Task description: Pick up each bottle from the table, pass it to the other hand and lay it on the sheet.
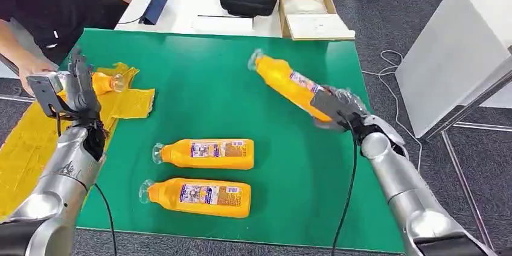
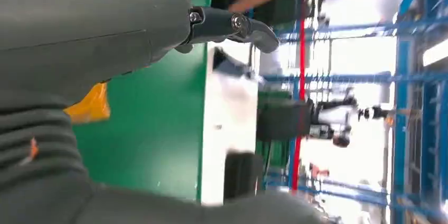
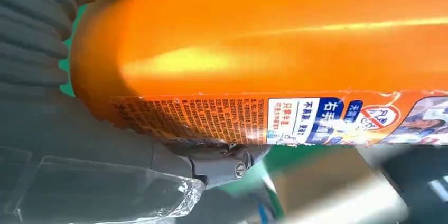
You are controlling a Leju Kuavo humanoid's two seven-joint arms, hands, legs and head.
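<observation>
On my head view I have the right hand (image 1: 338,108) wrapped around the base end of an orange bottle (image 1: 288,84), lifted off the green table (image 1: 199,75) and tilted so its clear cap end points up and away toward the far side, over the right half of the mat. The right wrist view confirms the grasp: the bottle's orange body (image 3: 264,49) lies lengthwise across the palm with its printed label facing the camera, the thick grey thumb (image 3: 222,163) pressed under the label edge and the ribbed cover tight against the bottle's bottom. My left hand (image 1: 81,96) is raised over the left edge of the table, well above the yellow sheet (image 1: 130,102), with its dark fingers pointing upward; in the left wrist view I see one dark finger (image 2: 232,26) stretched straight out past the grey cover with nothing in it, so I read that hand as empty and spread. A second orange bottle (image 1: 102,82) lies on the sheet right behind that hand, cap pointing toward the table's middle. Two more orange bottles lie on their sides on the green surface between my arms, side by side and parallel, caps to the left: the farther one (image 1: 205,153) and the nearer one (image 1: 199,197), both well apart from either hand. A person's hand (image 1: 30,69) rests at the left edge near the sheet.
</observation>
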